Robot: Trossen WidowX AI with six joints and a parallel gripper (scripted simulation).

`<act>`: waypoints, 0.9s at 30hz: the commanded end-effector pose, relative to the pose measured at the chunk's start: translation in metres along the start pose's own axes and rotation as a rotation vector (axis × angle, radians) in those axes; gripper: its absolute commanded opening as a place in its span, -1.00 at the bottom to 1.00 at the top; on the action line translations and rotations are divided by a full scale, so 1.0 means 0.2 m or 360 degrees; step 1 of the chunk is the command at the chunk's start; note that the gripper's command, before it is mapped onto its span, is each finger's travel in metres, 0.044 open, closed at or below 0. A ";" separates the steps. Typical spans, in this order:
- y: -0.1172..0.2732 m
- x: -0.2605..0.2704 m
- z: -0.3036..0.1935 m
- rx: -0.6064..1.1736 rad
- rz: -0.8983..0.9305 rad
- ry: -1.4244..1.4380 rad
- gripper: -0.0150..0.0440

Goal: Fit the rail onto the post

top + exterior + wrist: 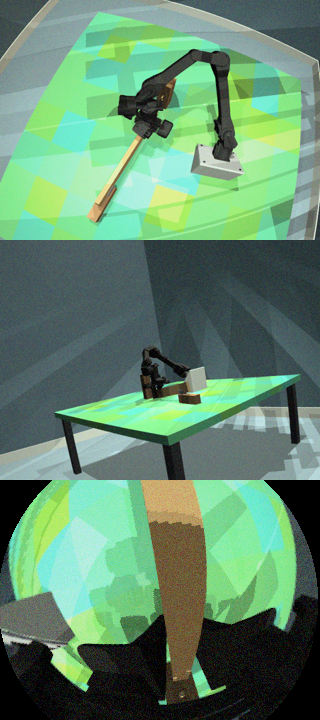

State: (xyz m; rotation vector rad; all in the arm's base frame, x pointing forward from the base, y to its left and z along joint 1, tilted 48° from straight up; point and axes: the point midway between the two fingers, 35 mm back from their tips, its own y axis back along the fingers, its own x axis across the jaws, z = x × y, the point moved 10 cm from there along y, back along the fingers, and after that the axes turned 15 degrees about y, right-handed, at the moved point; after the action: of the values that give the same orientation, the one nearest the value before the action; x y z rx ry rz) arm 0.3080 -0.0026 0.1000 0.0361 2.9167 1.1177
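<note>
Bed rail (121, 165) (174, 389) (179, 575) is running from the low footboard block (96, 214) (189, 398) toward the upright post (169, 94) (145, 379), its near end clamped in the claw (147, 133) (158, 392) (171, 616). Dark blue-grey walls (77, 304) are rising behind the green patchwork table (64, 160) (124, 418), which is standing on dark legs (71, 446). Over it the black arm (223, 95) (166, 360) is arching from a pale mounting block (219, 171) (198, 379) beside the rail, blocking my view of part of the post.

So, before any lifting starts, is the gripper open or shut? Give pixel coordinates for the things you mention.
Shut on the rail (124, 161) (175, 389) (177, 570): the wrist view shows its dark fingers closed against both sides.
</note>
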 end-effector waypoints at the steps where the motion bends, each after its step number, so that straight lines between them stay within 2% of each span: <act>1: 0.02 0.00 0.00 -0.0004 -0.0011 0.0002 -0.49; 27: 0.09 -0.01 0.00 -0.0005 -0.0011 0.0002 -0.49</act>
State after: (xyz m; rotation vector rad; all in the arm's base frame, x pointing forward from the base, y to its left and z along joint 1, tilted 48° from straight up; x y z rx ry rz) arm 0.3091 0.0061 0.1088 0.0393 2.9233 1.1098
